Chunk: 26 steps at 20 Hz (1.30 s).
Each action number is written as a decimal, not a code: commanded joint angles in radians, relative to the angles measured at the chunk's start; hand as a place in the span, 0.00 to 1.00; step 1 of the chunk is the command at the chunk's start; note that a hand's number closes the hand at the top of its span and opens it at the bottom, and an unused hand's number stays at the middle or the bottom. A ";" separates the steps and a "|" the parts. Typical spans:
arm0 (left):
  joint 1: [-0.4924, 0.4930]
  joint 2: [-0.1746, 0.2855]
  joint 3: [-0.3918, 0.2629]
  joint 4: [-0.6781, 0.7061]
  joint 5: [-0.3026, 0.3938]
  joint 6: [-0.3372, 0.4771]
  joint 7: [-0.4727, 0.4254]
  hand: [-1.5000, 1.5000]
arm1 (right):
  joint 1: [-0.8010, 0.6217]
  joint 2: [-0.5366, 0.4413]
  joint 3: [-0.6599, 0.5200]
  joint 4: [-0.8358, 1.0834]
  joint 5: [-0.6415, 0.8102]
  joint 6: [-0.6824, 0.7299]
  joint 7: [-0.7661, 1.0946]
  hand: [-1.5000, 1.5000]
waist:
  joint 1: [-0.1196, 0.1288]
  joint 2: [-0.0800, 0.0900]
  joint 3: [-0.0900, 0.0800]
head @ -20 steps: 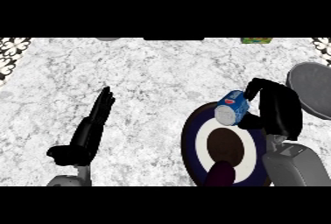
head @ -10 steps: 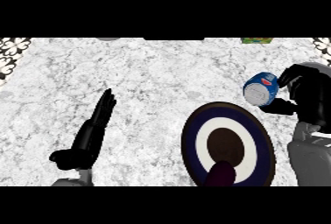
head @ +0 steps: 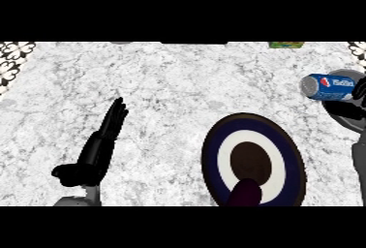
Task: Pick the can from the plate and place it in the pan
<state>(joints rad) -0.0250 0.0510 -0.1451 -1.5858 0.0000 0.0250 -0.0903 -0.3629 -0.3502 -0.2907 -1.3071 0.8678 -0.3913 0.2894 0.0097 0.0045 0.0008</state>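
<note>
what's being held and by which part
The can, on its side, in the right hand, fingers round its end nearest the view's right edge. The left hand is open, holding nothing.

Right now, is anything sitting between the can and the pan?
Nothing visible does. The right hand holds the can on its side, right by the grey rim of the pan at the right edge; the plate lies lower left, off that path.

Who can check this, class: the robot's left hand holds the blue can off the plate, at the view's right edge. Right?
No: the head view shows the right hand holding the blue can off the plate, at the view's right edge. The left hand lies open, holding nothing.
</note>
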 commanded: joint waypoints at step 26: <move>-0.028 -0.026 -0.016 0.027 -0.003 -0.022 -0.023 0.50 | -0.364 -0.314 -0.284 1.084 -0.232 0.130 -0.554 0.00 | 0.065 0.028 0.008</move>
<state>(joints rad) -0.0635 0.0334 -0.1587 -1.5663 -0.0013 -0.0020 -0.1056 -0.7207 -0.6799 -0.5520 -0.2665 0.6633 -0.2973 -0.1951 0.0745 0.0303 0.0075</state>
